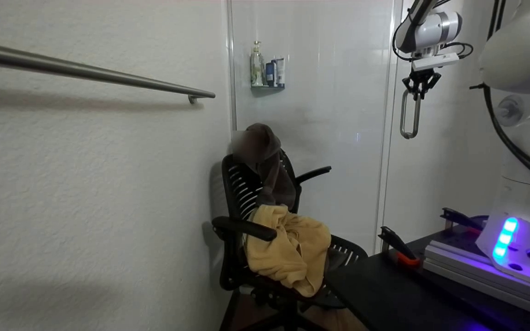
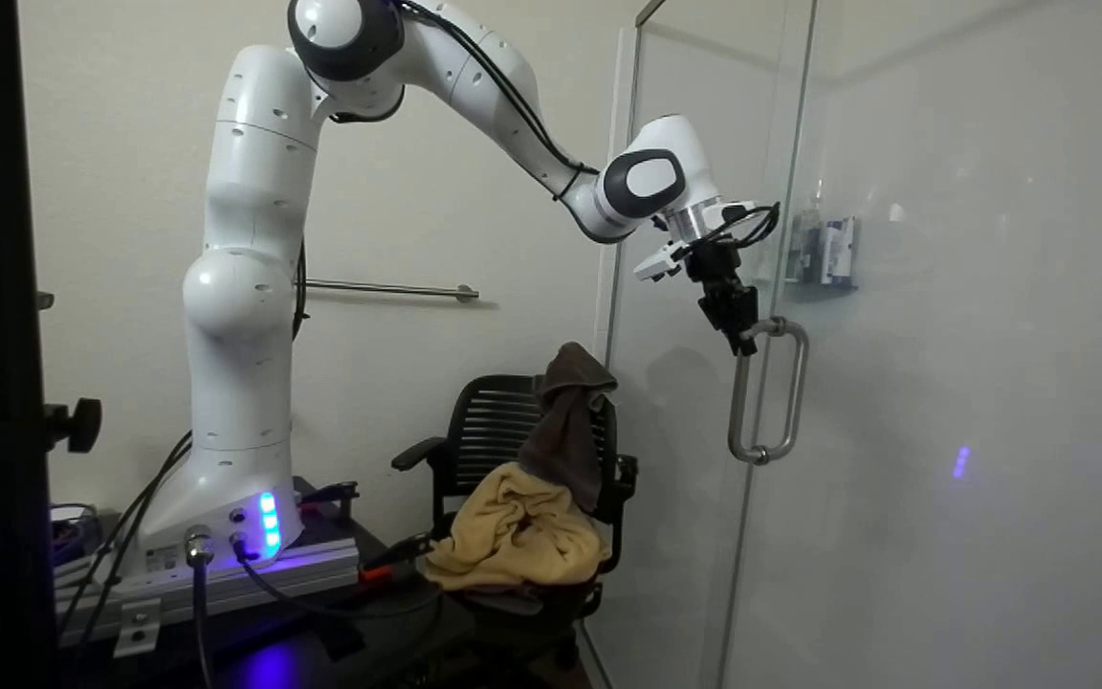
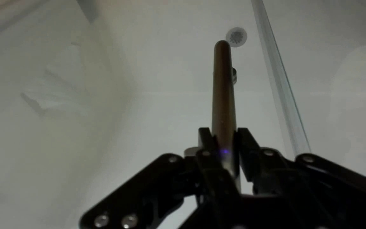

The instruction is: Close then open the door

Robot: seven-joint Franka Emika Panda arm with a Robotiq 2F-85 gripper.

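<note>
The glass door point(image 2: 738, 545) is a tall clear panel, seen mostly as a thin edge line beside its handle in an exterior view. Its silver D-shaped loop handle point(image 2: 738, 411) shows near that edge and also in an exterior view point(image 1: 417, 117). In the wrist view the handle bar point(image 3: 223, 86) runs up from between the fingers. My gripper point(image 3: 224, 132) has both black fingers against the bar, one on each side. It holds the upper part of the loop in both exterior views point(image 2: 744, 346) point(image 1: 417, 95). How far the door stands open is hard to tell.
A black office chair point(image 2: 494, 402) with a yellow towel point(image 1: 292, 248) and a dark towel point(image 1: 276, 179) stands by the wall. A metal wall bar point(image 1: 85, 69) juts from the wall. A corner shelf point(image 1: 267, 86) holds bottles. The black table point(image 1: 375, 285) carries the arm base.
</note>
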